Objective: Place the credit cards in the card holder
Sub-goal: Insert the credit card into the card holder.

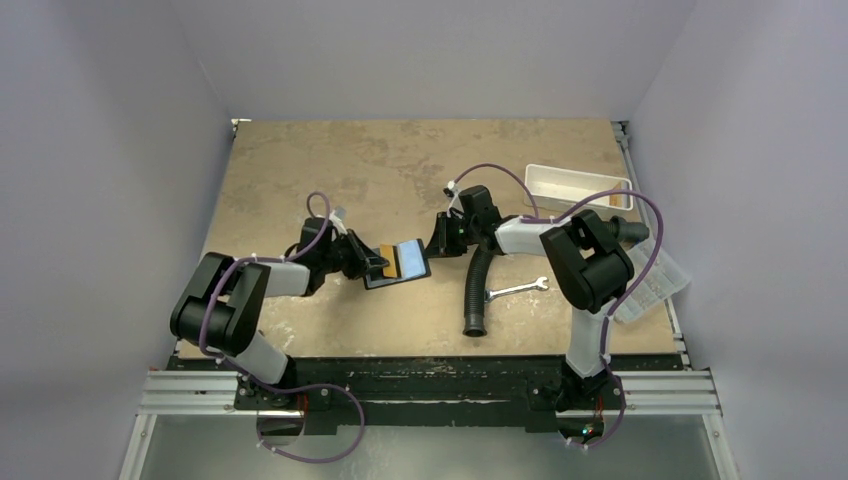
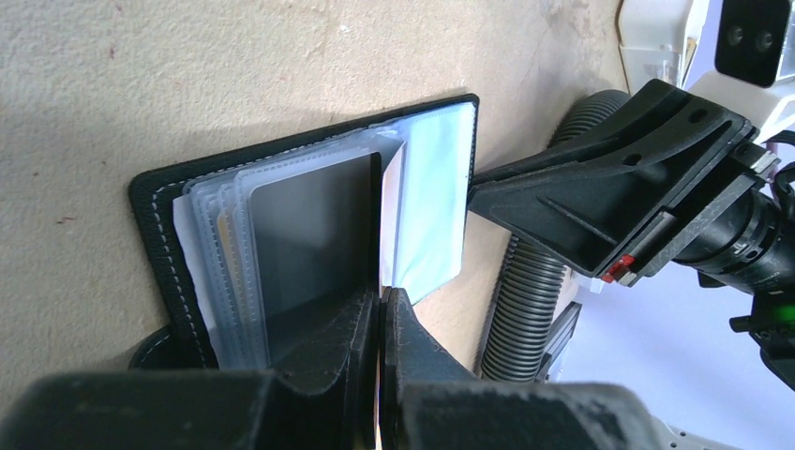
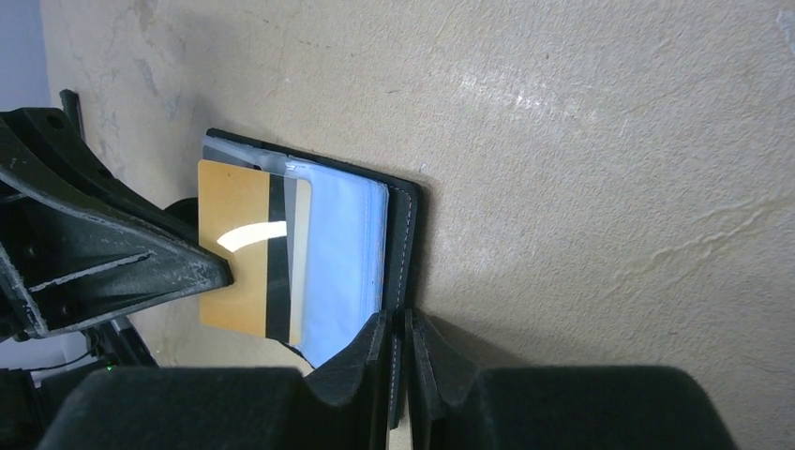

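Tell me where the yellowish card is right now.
Mid-table in the top view, the yellowish card is pinched by the left gripper over the left half of the open card holder, left of the right gripper.

1. The top view looks down from above and behind, far off, over the whole surface (image 1: 400,160).
2. Each wrist view looks along its own jaws, close up, facing the other's.
3. All share the card holder (image 1: 398,265) between them.
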You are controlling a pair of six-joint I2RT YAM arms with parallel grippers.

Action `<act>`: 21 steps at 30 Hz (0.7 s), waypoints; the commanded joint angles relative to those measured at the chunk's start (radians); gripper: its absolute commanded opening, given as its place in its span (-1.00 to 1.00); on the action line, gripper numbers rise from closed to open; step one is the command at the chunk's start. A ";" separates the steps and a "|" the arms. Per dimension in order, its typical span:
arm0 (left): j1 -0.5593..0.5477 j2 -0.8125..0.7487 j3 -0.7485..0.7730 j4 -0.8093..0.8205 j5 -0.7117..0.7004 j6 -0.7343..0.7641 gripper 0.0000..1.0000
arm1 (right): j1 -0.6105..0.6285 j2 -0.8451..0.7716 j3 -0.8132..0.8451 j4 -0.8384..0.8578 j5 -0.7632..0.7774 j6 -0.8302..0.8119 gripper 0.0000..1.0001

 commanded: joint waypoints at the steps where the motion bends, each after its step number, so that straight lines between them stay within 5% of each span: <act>1: 0.000 0.034 -0.038 0.083 0.026 -0.044 -1.00 | 0.020 0.000 -0.020 -0.008 -0.006 0.005 -0.65; 16: -0.054 0.078 -0.044 0.135 -0.011 -0.062 -1.00 | 0.025 -0.011 -0.023 -0.012 -0.005 0.005 -0.64; 21: -0.112 0.074 0.018 0.035 -0.079 -0.026 -1.00 | 0.026 -0.013 -0.023 -0.014 -0.006 0.000 -0.63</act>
